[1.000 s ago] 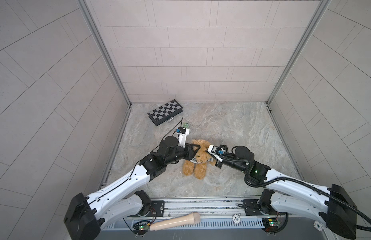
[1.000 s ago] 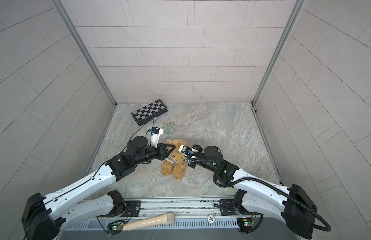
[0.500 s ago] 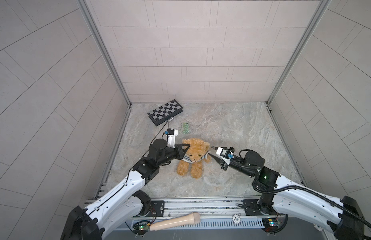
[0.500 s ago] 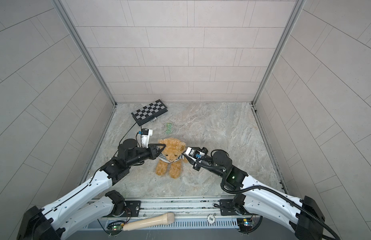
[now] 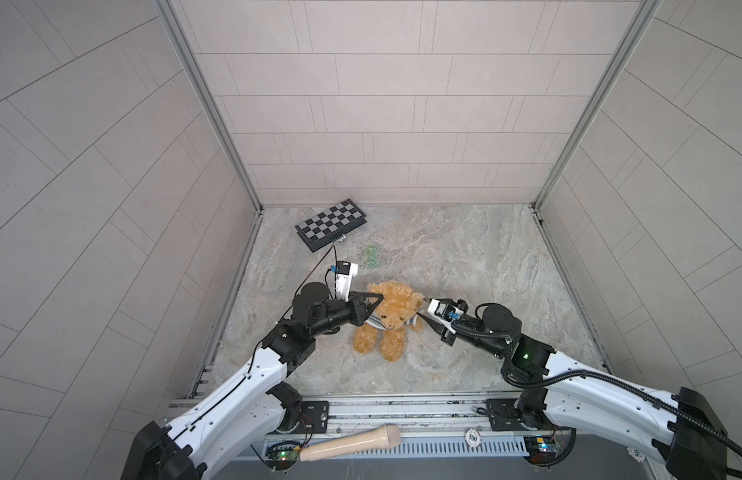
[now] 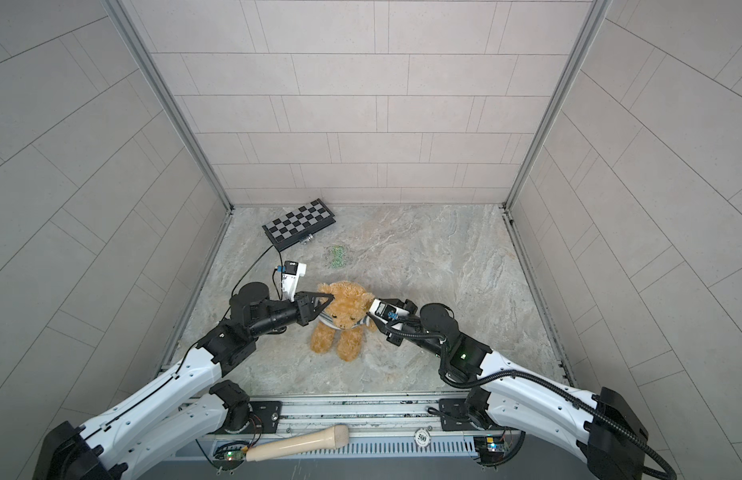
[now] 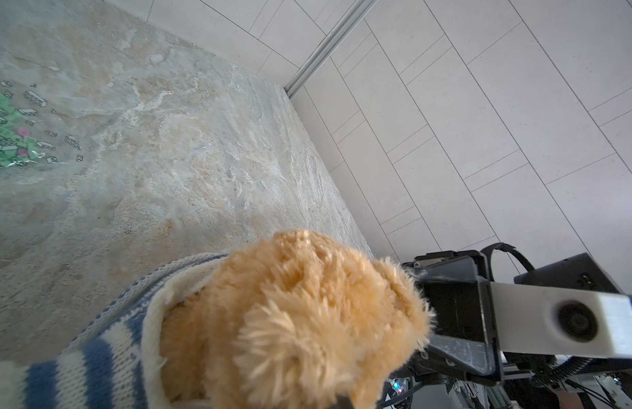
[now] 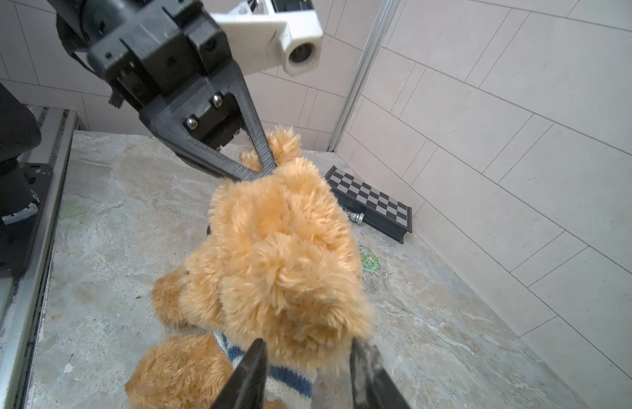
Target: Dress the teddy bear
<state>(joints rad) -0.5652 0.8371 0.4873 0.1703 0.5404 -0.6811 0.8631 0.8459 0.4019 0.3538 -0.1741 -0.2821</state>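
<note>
Bear (image 5: 392,309) sits upright on the table (image 5: 465,257) directly between the two claws. Its head is level with their tips and its legs are out in front, clear of both. A striped sweater (image 7: 95,354) is over its head and bunched round the neck. The belly and legs are bare, so I judge the pull down over the body not yet done.

It looks light and very soft: plush that squashes under a pinch, with long fur that would slide out of one. The knit looks stretchy and should give a firmer hold, so the hem or collar edge is the place to grip, not the head or an ear.

The left claw (image 8: 266,173) has its fingers pressed together at the tips, which are buried in fur behind the head, just beside an ear. Whether a fold of knit lies between them is hidden. The right claw (image 8: 307,343) is spread, its fingers (image 8: 252,368) standing either side of the sweater's edge under the cheek, clamping nothing.

Both arms reach low across the table with forearms near level. Each claw points inward from its own side, and the two face each other across the head.
</note>
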